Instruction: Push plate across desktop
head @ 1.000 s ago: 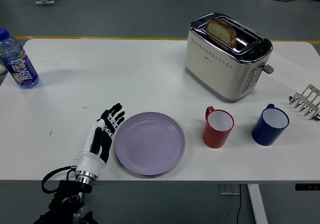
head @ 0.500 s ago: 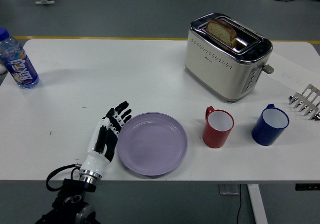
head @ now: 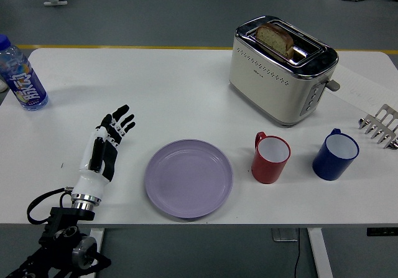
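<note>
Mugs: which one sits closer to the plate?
The red mug, just right of the purple plate; the blue mug stands farther right, beyond it.

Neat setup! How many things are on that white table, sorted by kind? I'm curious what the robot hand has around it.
Plates: 1, a purple plate
Mugs: 2, a red mug and a blue mug
Toasters: 1, a cream toaster with a bread slice in its slot
Bottles: 1, a water bottle
Metal racks: 1, a metal rack at the right edge
Total: 6, the bread aside. The left hand is apart from the plate.
</note>
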